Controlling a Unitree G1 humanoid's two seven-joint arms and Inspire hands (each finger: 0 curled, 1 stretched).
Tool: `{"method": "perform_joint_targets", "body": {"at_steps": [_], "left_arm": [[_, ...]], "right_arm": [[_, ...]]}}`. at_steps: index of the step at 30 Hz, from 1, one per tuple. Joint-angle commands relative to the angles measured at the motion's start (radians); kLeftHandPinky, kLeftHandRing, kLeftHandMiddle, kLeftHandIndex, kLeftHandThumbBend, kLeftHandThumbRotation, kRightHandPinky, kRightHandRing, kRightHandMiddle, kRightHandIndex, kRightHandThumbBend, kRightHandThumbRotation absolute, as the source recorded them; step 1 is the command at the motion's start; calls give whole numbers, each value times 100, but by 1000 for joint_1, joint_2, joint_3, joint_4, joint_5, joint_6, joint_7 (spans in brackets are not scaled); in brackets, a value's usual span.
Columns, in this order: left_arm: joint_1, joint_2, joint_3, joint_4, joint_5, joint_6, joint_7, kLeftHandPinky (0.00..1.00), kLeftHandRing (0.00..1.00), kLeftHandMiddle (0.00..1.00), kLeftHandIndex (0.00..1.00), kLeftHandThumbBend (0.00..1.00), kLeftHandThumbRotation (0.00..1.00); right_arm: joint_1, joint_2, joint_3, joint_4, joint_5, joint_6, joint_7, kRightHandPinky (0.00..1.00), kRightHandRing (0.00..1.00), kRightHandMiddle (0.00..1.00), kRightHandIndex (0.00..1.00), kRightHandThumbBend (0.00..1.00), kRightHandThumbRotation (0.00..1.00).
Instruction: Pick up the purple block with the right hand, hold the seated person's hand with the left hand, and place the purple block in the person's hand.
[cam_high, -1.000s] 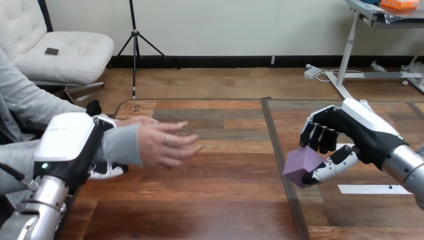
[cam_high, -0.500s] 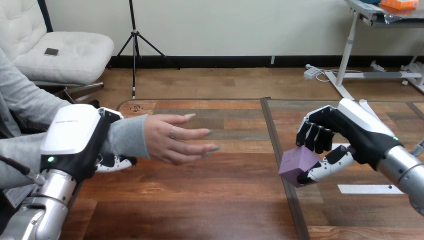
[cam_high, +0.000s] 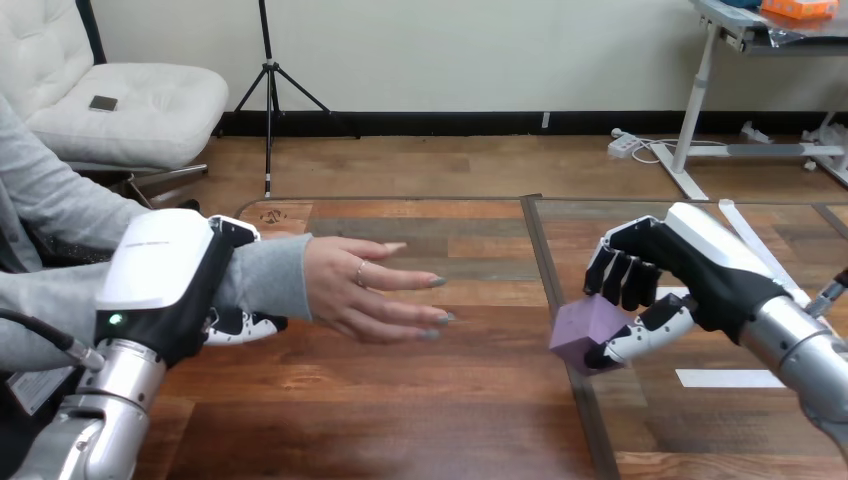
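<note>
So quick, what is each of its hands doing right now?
The left hand: closed round the person's wrist, over the sleeve.
The right hand: closed on the purple block.

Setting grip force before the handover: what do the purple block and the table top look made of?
Purple block, pinched in the right hand: matte, evenly coloured faces with crisp edges and no gloss. It could be foam or painted wood, and the look leaves that open. Table: brown planks with visible grain and a soft sheen, so wood or wood-look laminate.
</note>
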Motion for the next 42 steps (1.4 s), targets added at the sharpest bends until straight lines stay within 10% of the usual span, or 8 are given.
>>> {"method": "perform_joint_targets", "body": {"at_steps": [1, 42], "left_arm": [[-73, -18, 20, -66, -7, -19, 13, 18, 24, 29, 30, 79, 0], [-97, -102, -7, -25, 15, -59, 33, 18, 22, 27, 29, 75, 0]], "right_arm": [[-91, 25, -12, -58, -4, 6, -22, 35, 38, 41, 41, 88, 0], [-148, 126, 6, -62, -38, 0, -34, 36, 38, 41, 41, 88, 0]]}}
